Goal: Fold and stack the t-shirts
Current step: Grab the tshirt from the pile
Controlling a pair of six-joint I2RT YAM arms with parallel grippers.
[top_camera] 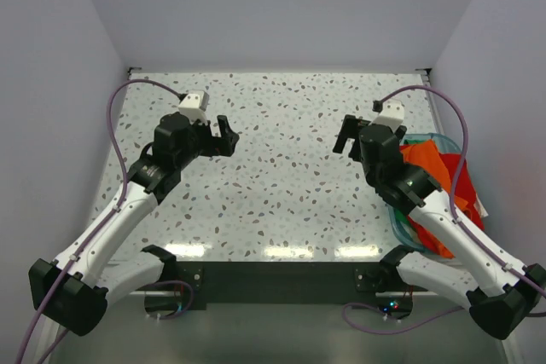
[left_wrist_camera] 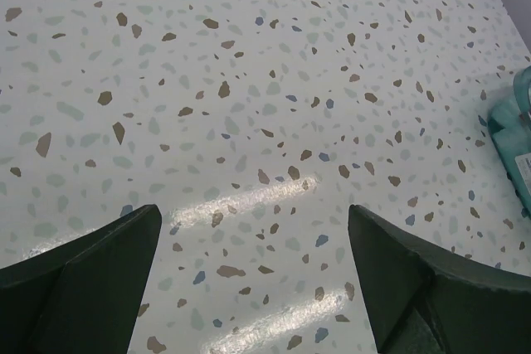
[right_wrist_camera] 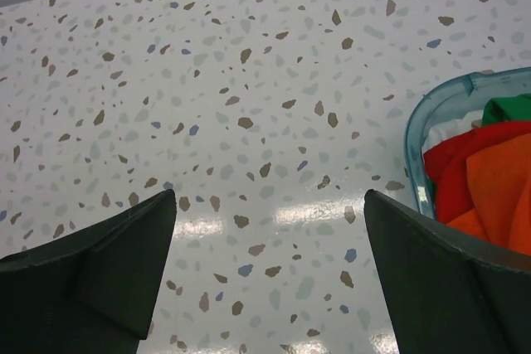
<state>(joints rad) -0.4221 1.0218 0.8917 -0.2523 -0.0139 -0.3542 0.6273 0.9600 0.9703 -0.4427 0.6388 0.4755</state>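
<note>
Right pincer gapes beside bin holding orange, red t-shirts.

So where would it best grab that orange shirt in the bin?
Probably a raised fold of the orange t-shirt, pinched from above: it lies crumpled on the heap inside the bin, whose wall blocks a sideways approach. The right end effector, open, is nearest.
</note>
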